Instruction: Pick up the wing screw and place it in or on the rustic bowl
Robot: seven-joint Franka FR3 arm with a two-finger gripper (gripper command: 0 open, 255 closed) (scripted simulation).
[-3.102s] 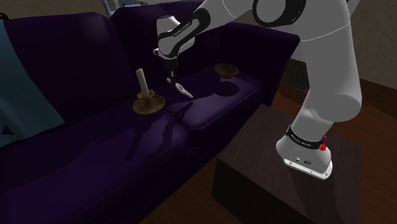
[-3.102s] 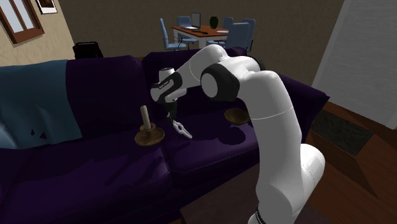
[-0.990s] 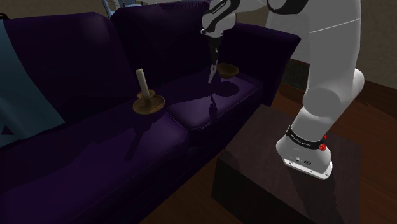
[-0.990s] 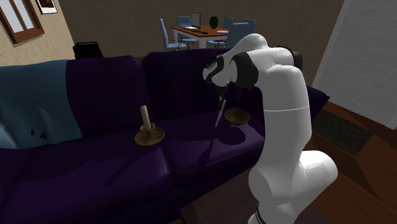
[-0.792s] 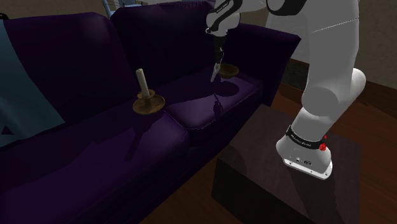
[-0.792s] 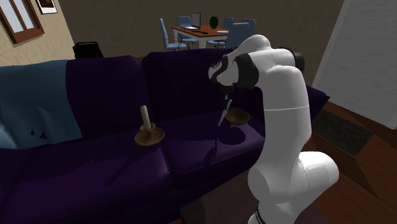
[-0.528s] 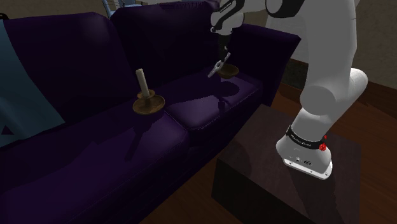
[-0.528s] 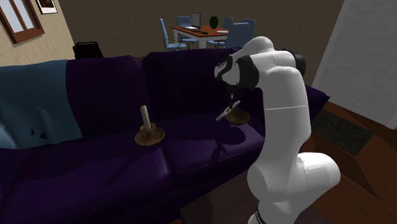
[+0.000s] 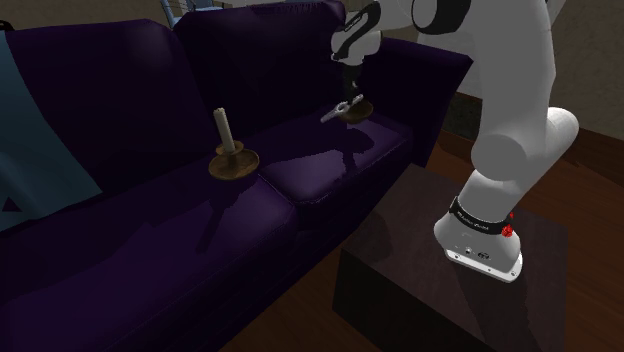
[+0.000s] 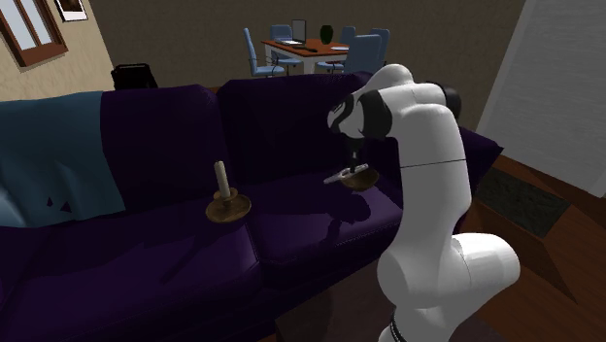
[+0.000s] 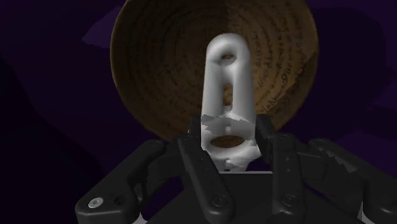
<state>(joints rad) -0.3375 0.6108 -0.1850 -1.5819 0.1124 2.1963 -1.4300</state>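
While the all-black two-finger gripper (image 11: 228,137) clasps the pale grey wing screw (image 11: 227,76) by one end between its fingers, the screw hangs above the round brown bowl with ringed grain (image 11: 159,63). The bowl sits on the dark purple sofa (image 9: 300,175), on the seat cushion's back edge by the armrest end. A brown candle holder with a pale candle (image 9: 230,152) stands well apart, near the cushions' seam.
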